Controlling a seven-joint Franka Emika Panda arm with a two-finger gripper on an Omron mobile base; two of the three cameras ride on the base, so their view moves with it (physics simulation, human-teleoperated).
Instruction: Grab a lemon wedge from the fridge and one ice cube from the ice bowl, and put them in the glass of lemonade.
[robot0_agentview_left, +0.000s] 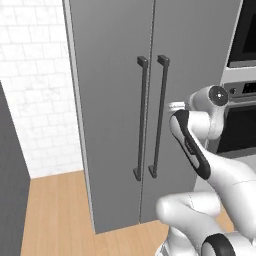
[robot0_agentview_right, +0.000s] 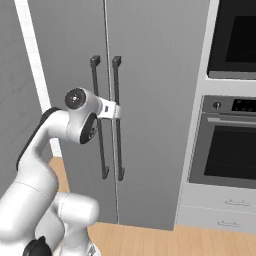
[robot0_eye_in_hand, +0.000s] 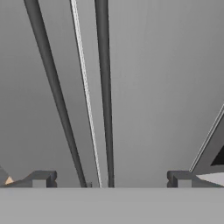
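A rendered home kitchen, seen close up at its tall appliances.

The fridge (robot0_agentview_left: 115, 115) stands as a tall grey cabinet with two shut doors and a pair of long dark vertical bar handles (robot0_agentview_left: 151, 117) side by side at the seam; the hand view shows the same two bars (robot0_eye_in_hand: 105, 92) and the door seam running up the grey front. Just beside it, on the side toward the right of the right base view, a built-in oven stack (robot0_agentview_right: 227, 145) sits in pale grey cabinetry, with dark glass doors, a knob panel and drawers (robot0_agentview_right: 220, 212) below. White tiled wall (robot0_agentview_left: 35, 100) lies on the fridge's other side, and light wooden plank floor (robot0_agentview_left: 55, 215) runs under everything.
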